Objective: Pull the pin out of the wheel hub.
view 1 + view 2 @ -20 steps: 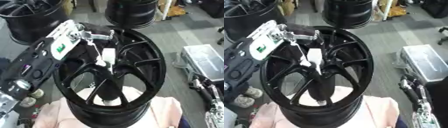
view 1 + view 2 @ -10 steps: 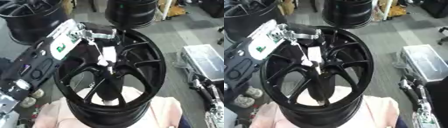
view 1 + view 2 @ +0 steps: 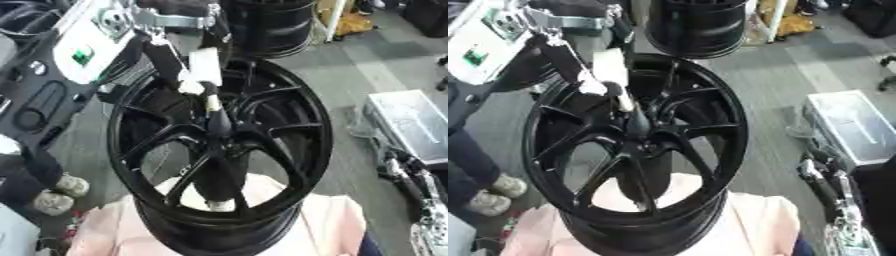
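- The wheel hub (image 3: pixel 262 200) is a glossy black alloy rim with slim curved spokes, standing at the picture's centre on a pale pink cloth (image 3: pixel 332 225).
- The pin (image 3: pixel 216 117), a tapered black rod with a pale band near its top, sits upright in the hub's centre bore.
- The left hand (image 3: pixel 179 60), black with silver joints and white pads, comes in from 11 o'clock; its fingers (image 3: pixel 205 67) pinch the pin's upper end.
- A second dark rim (image 3: pixel 697 25) stands on the grey floor at 12 o'clock.
- A grey ribbed case (image 3: pixel 411 125) lies at 3 o'clock.
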You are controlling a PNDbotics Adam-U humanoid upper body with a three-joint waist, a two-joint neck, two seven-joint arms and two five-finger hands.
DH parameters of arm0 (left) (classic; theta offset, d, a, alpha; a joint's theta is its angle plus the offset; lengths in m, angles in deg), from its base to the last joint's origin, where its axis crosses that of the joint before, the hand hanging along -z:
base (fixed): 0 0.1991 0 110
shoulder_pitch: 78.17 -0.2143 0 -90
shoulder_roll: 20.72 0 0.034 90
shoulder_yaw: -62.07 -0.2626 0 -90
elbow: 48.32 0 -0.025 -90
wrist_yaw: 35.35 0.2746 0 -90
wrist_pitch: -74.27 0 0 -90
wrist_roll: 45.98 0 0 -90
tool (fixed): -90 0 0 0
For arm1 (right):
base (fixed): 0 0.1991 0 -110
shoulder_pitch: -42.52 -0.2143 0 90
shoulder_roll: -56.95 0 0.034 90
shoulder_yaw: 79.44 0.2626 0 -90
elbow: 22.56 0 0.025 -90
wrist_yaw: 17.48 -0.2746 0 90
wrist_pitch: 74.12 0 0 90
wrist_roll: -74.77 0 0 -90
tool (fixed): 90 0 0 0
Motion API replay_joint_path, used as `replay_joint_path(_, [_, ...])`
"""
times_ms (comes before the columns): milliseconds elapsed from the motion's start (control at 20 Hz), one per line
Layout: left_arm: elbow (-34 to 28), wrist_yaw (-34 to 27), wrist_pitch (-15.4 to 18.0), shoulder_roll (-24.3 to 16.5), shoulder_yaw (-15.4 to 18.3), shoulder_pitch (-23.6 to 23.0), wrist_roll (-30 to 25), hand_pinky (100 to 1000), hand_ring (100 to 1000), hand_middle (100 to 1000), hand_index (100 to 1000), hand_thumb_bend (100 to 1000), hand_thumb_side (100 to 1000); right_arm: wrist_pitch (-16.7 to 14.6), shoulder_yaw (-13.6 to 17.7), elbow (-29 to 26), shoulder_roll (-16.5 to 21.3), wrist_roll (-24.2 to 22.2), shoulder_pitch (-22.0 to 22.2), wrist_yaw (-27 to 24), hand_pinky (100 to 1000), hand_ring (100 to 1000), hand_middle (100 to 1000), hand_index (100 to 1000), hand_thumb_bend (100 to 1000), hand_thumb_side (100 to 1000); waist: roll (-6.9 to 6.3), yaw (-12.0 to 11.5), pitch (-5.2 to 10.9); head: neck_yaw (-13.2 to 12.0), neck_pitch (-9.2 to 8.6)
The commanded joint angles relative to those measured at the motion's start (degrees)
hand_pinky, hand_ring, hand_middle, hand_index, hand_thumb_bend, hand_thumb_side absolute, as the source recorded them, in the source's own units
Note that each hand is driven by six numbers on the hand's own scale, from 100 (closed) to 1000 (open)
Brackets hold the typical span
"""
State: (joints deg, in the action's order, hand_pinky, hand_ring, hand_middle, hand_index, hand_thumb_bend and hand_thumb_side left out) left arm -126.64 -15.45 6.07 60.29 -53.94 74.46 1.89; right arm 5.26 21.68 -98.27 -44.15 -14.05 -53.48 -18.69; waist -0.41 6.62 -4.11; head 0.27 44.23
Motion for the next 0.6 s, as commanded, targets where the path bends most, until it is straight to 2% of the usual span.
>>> replay_joint_path(50, [-2.5, -1.5, 2.8, -7.6, 4.2, 1.1, 0.5, 602, 421, 392, 587, 261, 112, 0.0, 0.7, -0.4, 1.7, 0.6, -0.2, 0.4, 660, 624, 760, 790, 152, 462, -0.12, -0.5, 1.34, 0.8, -0.11])
replay_joint_path(150, [-3.4, -1.6, 1.9, -11.7, 5.7, -1.0, 2.7, 602, 421, 393, 588, 263, 114, 0.0, 0.9, -0.4, 1.8, 0.8, -0.1, 0.3, 660, 624, 760, 790, 152, 462, -0.27, -1.1, 1.39, 1.1, -0.11])
replay_joint_path(200, [-3.7, -1.3, 1.3, -13.8, 6.5, -2.8, 3.6, 606, 430, 407, 602, 306, 159, -0.1, 1.0, -0.4, 1.9, 1.0, -0.1, 0.3, 660, 624, 759, 790, 153, 461, -0.28, -1.5, 1.36, 1.3, -0.11])
replay_joint_path(350, [-4.5, 0.6, -0.3, -19.2, 8.9, -10.1, 5.7, 609, 442, 421, 618, 322, 182, -0.1, 1.3, -0.5, 1.8, 1.2, -0.1, 0.3, 660, 624, 760, 790, 154, 460, -0.22, -2.1, 1.19, 1.7, -0.11])
replay_joint_path(600, [-1.0, 4.4, -4.6, -23.1, 14.4, -23.8, 7.7, 610, 453, 438, 639, 336, 243, -0.1, 1.6, -0.6, 1.5, 1.5, -0.2, 0.1, 660, 624, 759, 790, 156, 459, 0.12, -2.7, 0.76, 2.1, -0.11])
